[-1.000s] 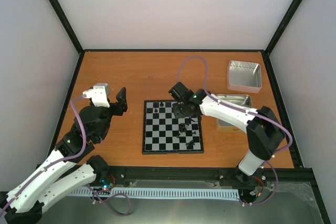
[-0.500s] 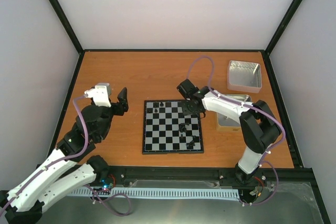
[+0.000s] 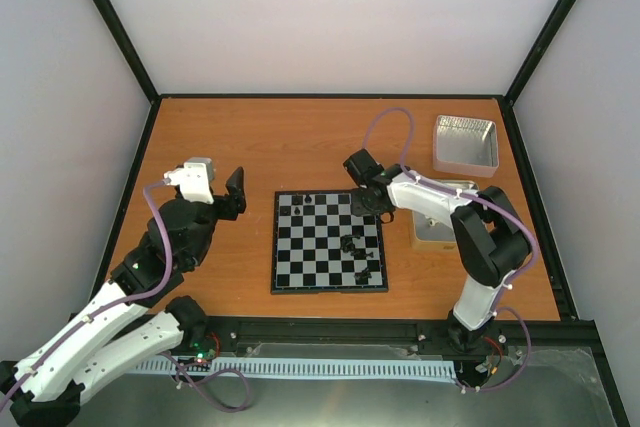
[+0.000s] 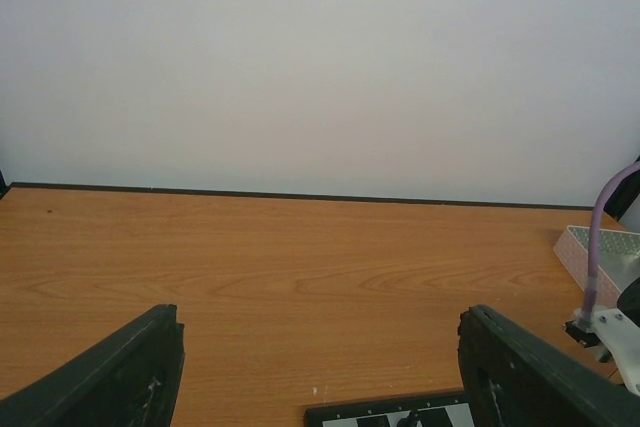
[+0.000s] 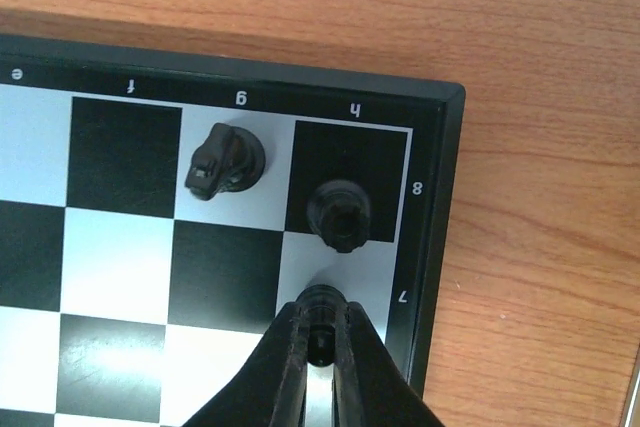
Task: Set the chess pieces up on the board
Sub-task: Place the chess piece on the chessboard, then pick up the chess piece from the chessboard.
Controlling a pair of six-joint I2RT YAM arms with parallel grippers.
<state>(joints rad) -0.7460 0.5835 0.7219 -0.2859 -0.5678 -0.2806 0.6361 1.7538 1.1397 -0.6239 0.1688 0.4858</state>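
**Top external:** The board (image 3: 318,247) lies on the counter (image 3: 250,137). A few black chess pieces (image 3: 352,244) stand along its far rank, and others crowd its right-hand squares, out of order. The right end effector (image 3: 372,199) is over the far right corner. The left end effector (image 3: 215,187) hangs beside the board's left edge.

**Left wrist:** Jaws wide apart, nothing between them.

**Right wrist:** Fingers pinched on 1 small black piece (image 5: 320,299) over square h7; whether it is seated cannot be told. A knight (image 5: 225,160) occupies g8 and a round-headed piece (image 5: 340,214) occupies h8.

**Assessment:** Early stage. Most pieces are left to place.
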